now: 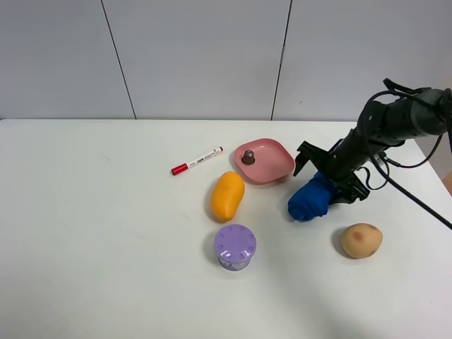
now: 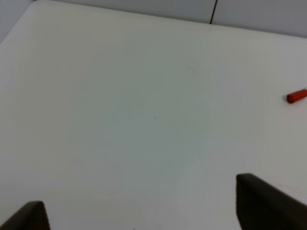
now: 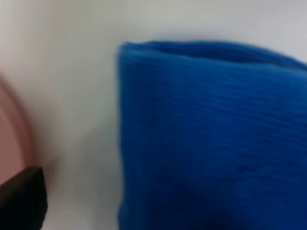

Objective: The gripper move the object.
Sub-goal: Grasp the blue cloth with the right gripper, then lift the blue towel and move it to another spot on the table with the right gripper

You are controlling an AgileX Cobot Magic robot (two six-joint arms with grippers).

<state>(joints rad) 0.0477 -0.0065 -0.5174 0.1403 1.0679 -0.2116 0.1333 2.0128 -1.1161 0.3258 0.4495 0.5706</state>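
Observation:
A blue knitted cloth bundle [image 1: 309,200] lies on the white table, right of the middle. My right gripper [image 1: 330,181] is low over its far right end. In the right wrist view the blue cloth [image 3: 211,139] fills most of the frame. One dark fingertip [image 3: 21,196] stands apart from the cloth, with bare table between them. The other finger is hidden, and the jaws look open. My left gripper [image 2: 144,211] is open and empty over bare table; it is out of the exterior view.
A pink dish [image 1: 275,168] holding a small brown piece [image 1: 248,157] sits just left of the cloth. A red-capped marker [image 1: 196,161], an orange mango-shaped fruit [image 1: 227,195], a purple lidded jar [image 1: 235,246] and a potato [image 1: 361,240] lie around. The marker's cap [image 2: 296,96] shows in the left wrist view.

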